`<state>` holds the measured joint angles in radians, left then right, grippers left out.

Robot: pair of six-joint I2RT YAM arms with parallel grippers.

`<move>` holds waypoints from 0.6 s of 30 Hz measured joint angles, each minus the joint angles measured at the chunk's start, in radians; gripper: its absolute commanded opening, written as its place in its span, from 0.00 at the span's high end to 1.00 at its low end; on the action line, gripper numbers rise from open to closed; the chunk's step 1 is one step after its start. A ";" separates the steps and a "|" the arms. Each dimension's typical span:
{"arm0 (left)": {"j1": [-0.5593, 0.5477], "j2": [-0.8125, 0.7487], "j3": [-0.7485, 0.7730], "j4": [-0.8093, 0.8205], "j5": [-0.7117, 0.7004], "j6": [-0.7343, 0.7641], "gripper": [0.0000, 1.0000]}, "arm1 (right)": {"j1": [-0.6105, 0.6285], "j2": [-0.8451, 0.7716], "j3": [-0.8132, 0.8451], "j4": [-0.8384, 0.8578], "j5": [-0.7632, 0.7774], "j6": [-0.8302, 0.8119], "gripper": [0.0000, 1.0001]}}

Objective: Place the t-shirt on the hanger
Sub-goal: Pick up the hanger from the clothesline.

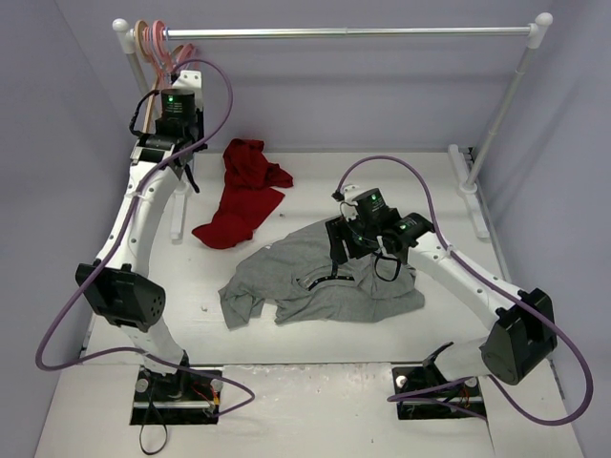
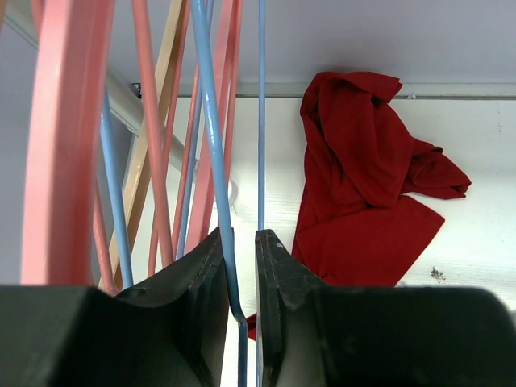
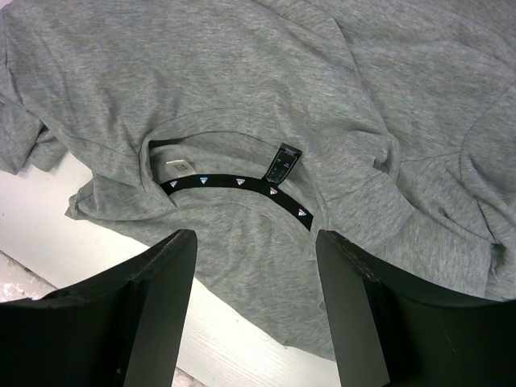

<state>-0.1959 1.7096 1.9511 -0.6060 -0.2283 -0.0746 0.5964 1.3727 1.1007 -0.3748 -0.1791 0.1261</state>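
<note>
The grey t-shirt lies crumpled on the white table, its black-taped collar facing up. My right gripper is open and hovers just above the shirt near the collar, touching nothing; it also shows in the top view. My left gripper is raised at the left end of the rack. Its jaws stand narrowly apart around a wire of the pale-blue hanger. The wire rests against the left finger, with a slit of light on its other side.
Pink hangers and a tan wooden hanger crowd around the blue one on the rail. A red garment lies behind the t-shirt. The rack's right post stands at the back right.
</note>
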 measured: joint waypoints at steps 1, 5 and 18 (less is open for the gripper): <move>0.000 0.005 0.002 0.000 0.000 0.000 0.82 | 0.000 0.000 0.001 0.000 0.000 0.000 0.38; 0.000 0.026 0.023 0.002 -0.003 0.000 0.88 | 0.000 0.003 0.004 -0.001 0.000 0.000 0.38; 0.001 0.009 0.037 0.045 0.045 0.035 1.00 | 0.000 0.016 0.022 -0.006 0.000 0.000 0.38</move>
<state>-0.1951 1.7184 1.9877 -0.5610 -0.1837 -0.0399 0.5964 1.3891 1.1229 -0.3805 -0.1787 0.1257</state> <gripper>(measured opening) 0.061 0.618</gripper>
